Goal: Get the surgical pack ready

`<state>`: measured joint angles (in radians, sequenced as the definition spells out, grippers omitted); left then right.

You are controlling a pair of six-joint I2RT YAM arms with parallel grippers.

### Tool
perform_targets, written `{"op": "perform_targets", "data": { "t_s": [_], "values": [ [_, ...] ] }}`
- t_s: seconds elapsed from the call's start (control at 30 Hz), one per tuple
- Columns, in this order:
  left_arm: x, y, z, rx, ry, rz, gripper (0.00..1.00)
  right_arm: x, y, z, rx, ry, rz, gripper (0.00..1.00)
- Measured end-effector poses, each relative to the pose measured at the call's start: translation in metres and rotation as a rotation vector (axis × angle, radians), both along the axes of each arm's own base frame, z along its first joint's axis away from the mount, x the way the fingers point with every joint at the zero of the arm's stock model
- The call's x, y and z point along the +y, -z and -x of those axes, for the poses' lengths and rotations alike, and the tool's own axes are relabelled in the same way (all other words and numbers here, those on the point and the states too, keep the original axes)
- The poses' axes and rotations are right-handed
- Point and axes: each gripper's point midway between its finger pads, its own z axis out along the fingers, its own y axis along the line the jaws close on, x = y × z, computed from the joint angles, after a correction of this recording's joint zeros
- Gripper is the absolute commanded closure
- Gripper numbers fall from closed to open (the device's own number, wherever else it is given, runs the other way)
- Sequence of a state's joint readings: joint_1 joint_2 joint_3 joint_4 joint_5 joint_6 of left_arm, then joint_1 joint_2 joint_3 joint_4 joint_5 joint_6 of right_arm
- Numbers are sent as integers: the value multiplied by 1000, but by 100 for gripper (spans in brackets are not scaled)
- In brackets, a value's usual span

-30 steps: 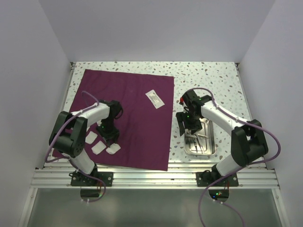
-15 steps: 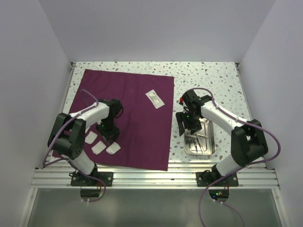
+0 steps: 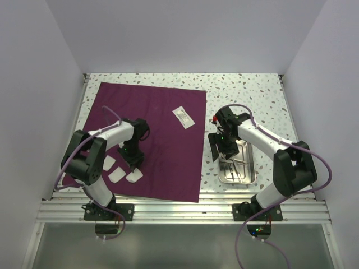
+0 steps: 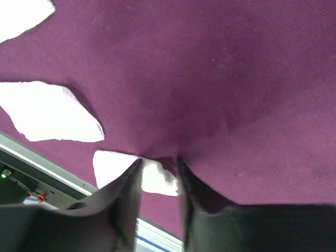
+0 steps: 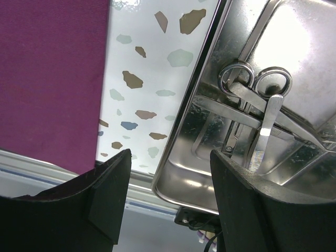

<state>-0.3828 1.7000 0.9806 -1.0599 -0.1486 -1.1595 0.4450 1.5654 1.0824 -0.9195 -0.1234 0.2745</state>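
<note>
The maroon cloth [image 3: 162,129] lies flat on the table's left half. Three white pads [image 3: 118,175] rest near its front left corner. My left gripper [image 3: 133,163] is low over the cloth [image 4: 236,79] with its jaws narrowly open. Its tips [image 4: 159,161] press a pucker in the fabric on either side of one pad's [image 4: 157,178] corner. The steel tray [image 3: 253,162] sits right of the cloth and holds scissors [image 5: 257,84] and tweezers [image 5: 265,131]. My right gripper [image 5: 170,155] stands open with the tray's near left rim [image 5: 173,184] between its fingers, gripping nothing.
A small white packet [image 3: 183,117] lies on the cloth's far right part. Two other pads [image 4: 50,113] lie left of my left fingers. Speckled tabletop [image 5: 152,79] shows between cloth and tray. The metal front rail [image 3: 185,210] runs just past the cloth's near edge.
My left gripper has shifted slightly right on the cloth and its jaws have narrowed around the pad's corner. The right arm and tray have not moved.
</note>
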Motion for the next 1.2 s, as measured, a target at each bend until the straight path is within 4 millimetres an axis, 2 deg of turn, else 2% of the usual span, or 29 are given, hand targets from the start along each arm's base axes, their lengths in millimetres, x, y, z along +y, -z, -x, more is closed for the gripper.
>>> {"op": "perform_targets", "data": {
  "t_s": [0.1, 0.27, 0.3, 0.4, 0.6, 0.67, 0.93, 1.2],
  "values": [
    [-1, 1, 0, 2, 1, 2, 84, 0, 0, 0, 0, 0, 0, 35],
    [0, -1, 0, 6, 9, 4, 94, 0, 0, 0, 0, -1, 0, 35],
    [-1, -3, 0, 1, 10, 6, 99, 0, 0, 0, 0, -1, 0, 35],
    [-1, -14, -2, -23, 17, 13, 100, 0, 0, 0, 0, -2, 0, 35],
    [6, -56, -15, -105, 59, -13, 100, 0, 0, 0, 0, -2, 0, 35],
    [11, -63, -18, -117, 89, -27, 100, 0, 0, 0, 0, -4, 0, 35],
    [39, -66, -3, -42, 89, -50, 100, 5, 0, 3, 3, -18, -8, 35],
    [83, -70, -5, -39, -36, -112, 100, 12, -1, 6, 11, -33, -35, 35]
  ]
}}
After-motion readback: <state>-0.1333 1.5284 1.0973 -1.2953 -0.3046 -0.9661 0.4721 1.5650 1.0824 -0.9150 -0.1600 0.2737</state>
